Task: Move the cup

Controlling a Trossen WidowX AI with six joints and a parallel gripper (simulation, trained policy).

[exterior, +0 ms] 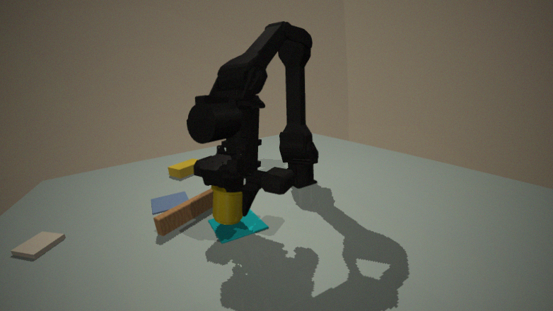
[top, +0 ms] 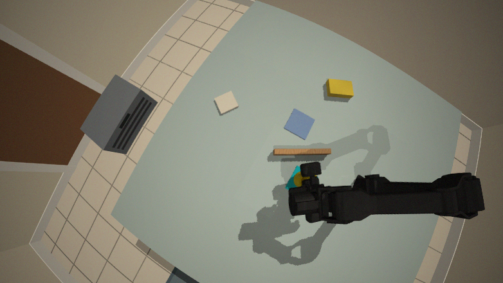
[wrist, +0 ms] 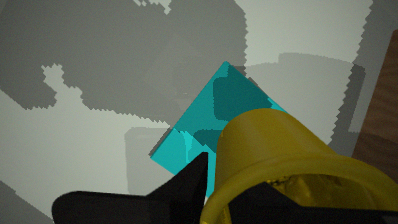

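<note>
The yellow round cup is upright or nearly so over the flat teal square pad; whether its base touches that pad, I cannot tell. The black claw is closed on the cup's wall, one finger outside it and the other reaching in over the rim; in the wrist view the inside of the cup is dim, with some yellowish shapes showing, too dark and too much covered to count or name as marbles. The black jointed arm arches high and comes down to the cup from above; its shadow spreads over the pale grey-green counter. A long, narrow wooden bar stands between the teal pad and the flat blue square pad; the cup is on the teal pad's side of the bar. Beyond the blue pad lies a yellow rectangular block; a thin cream square block lies well apart from the cup, also on the counter.
</note>
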